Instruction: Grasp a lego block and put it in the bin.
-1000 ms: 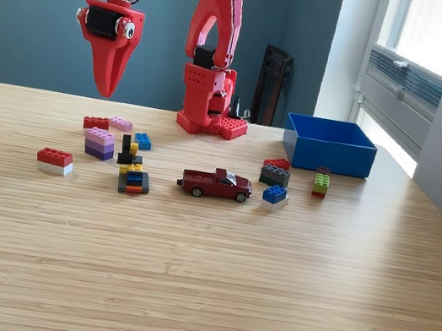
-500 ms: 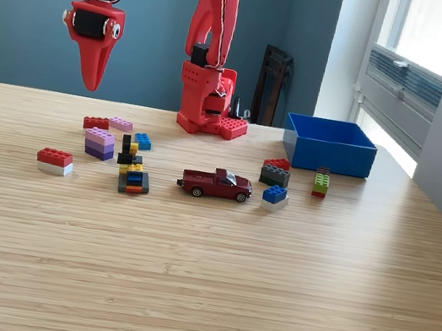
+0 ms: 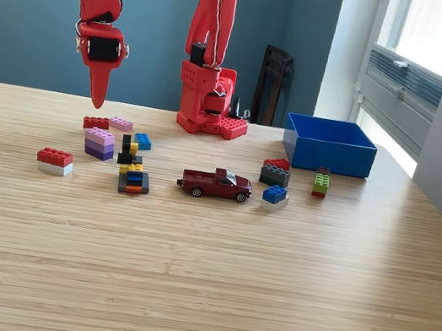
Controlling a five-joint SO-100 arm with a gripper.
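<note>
My red gripper (image 3: 97, 98) hangs point-down at the exterior view's left, a little above a red brick (image 3: 96, 122) and a pink brick (image 3: 121, 123). Its fingers are slightly parted with nothing between them. More lego blocks lie below it: a pink-and-purple stack (image 3: 100, 143), a red-on-white block (image 3: 55, 161), a blue brick (image 3: 143, 141) and a mixed black, yellow and blue cluster (image 3: 132, 174). The bright-blue bin (image 3: 328, 144) stands open-topped at the back right, far from the gripper.
A dark red toy pickup (image 3: 216, 183) sits mid-table. Near the bin lie a red-and-grey stack (image 3: 275, 172), a blue-on-white brick (image 3: 275, 195) and a green-and-red piece (image 3: 321, 182). The arm's red base (image 3: 210, 104) stands at the back; the wooden table's front half is bare.
The gripper has swung further back, dropped lower and turned narrow-side on, now hanging just above the red and pink bricks. No block has moved.
</note>
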